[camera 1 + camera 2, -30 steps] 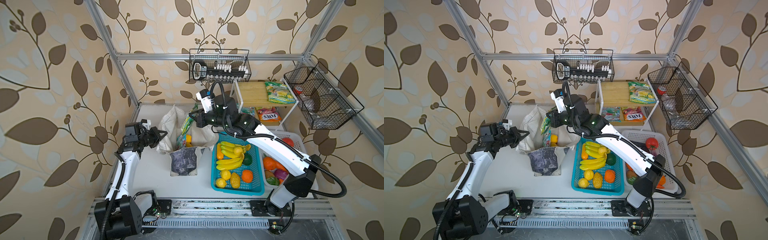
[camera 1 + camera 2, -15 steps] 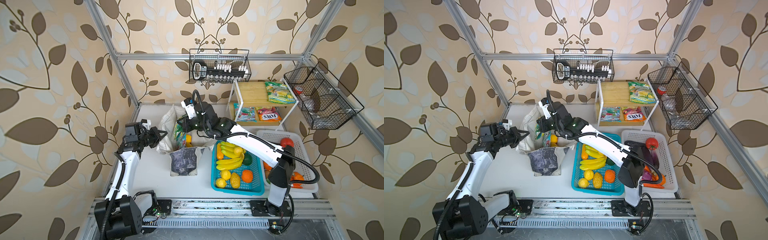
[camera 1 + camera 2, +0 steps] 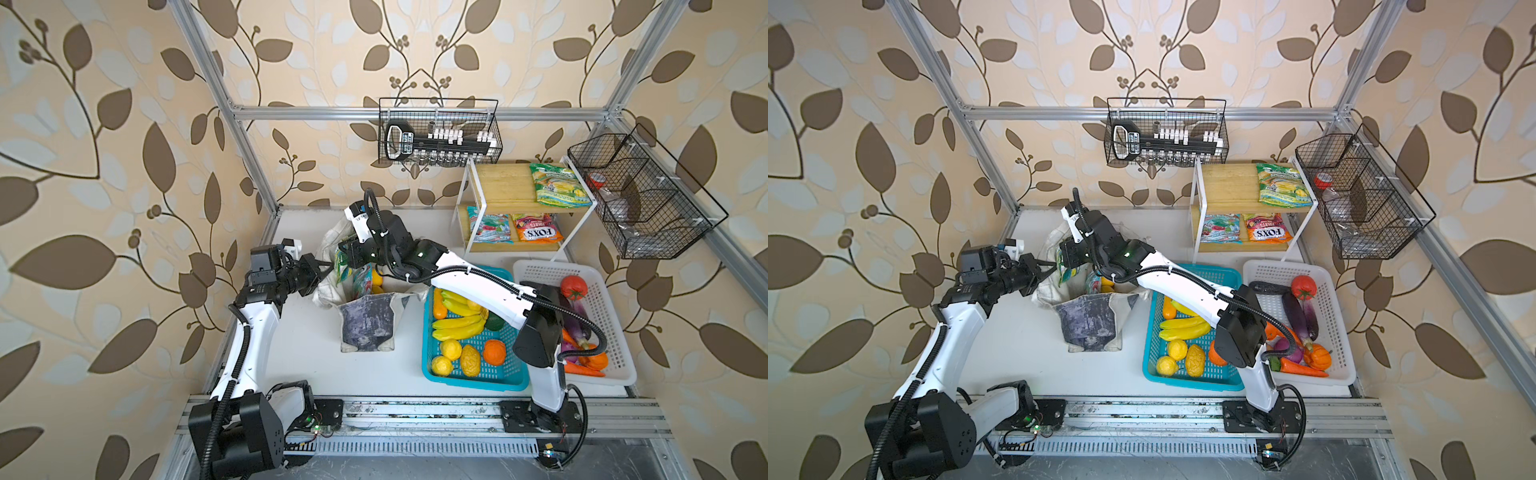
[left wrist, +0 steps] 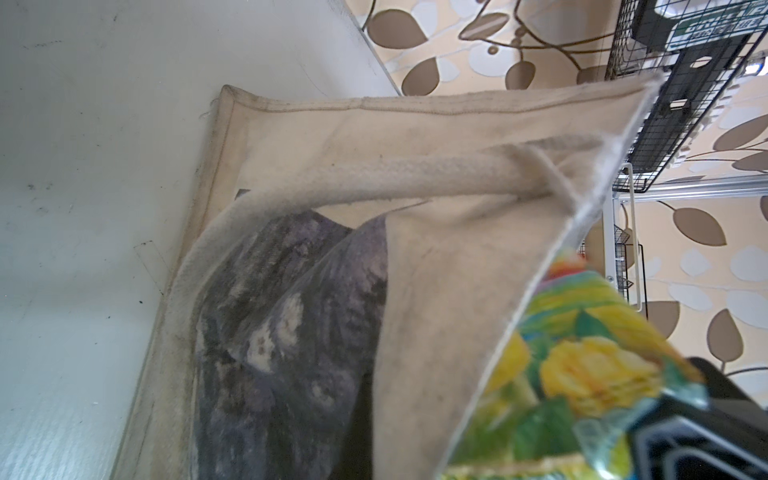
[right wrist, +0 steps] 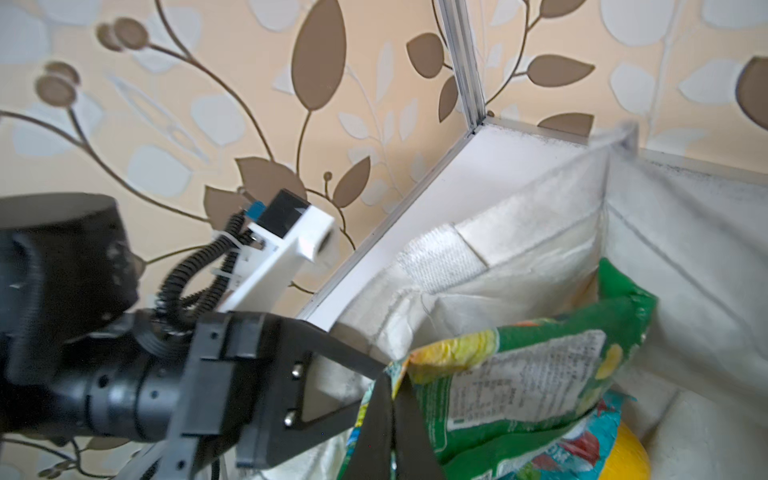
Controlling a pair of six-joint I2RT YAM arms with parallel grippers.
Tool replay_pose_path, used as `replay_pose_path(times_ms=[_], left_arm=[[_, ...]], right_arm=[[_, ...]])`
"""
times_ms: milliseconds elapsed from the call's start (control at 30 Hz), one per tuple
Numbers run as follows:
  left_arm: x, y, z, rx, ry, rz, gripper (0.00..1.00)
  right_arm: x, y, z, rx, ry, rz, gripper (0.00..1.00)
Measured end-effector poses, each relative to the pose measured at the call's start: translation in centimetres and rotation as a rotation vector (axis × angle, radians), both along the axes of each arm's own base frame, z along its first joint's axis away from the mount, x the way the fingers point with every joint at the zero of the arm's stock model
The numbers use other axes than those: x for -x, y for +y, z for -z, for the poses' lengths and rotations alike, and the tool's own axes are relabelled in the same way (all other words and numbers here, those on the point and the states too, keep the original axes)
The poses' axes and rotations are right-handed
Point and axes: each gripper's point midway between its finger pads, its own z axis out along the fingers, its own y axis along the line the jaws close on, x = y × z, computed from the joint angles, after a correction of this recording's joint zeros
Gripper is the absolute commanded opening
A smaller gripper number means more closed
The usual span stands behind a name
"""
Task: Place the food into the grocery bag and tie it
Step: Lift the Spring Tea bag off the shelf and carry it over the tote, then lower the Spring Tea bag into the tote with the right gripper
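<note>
Masking most contents, the grocery bag (image 3: 365,320) sits pinched by left gripper (image 3: 324,269); right gripper (image 5: 390,397) clamps green packet (image 5: 528,374).

We see our left tool (image 3: 321,268) pinching the left rim of the grocery bag (image 3: 365,322), which stands open on the white bench (image 3: 299,340). Our right tool (image 3: 348,254) reaches across the middle, gripping a green packet (image 3: 341,268) over the bag's mouth. A blue basket (image 3: 478,381) of fruit sits just beside the bag.
</note>
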Motion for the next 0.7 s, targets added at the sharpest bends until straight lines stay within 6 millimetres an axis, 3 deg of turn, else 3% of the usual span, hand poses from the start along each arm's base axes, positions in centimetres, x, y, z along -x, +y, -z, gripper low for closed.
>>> replay_pose_path(times_ms=[167,567,700], left_arm=[[0.0,0.0,0.0,0.001,-0.001,0.000,0.00],[-0.1,0.0,-0.1,0.000,-0.005,0.001,0.00],[-0.1,0.0,-0.1,0.001,-0.006,0.000,0.00]], right_arm=[[-0.3,-0.4,3.6,0.040,0.021,0.019,0.00],[-1.1,-0.1,7.0,0.049,0.032,0.032,0.00],[-0.3,-1.7,10.7,0.110,0.072,0.046,0.00]])
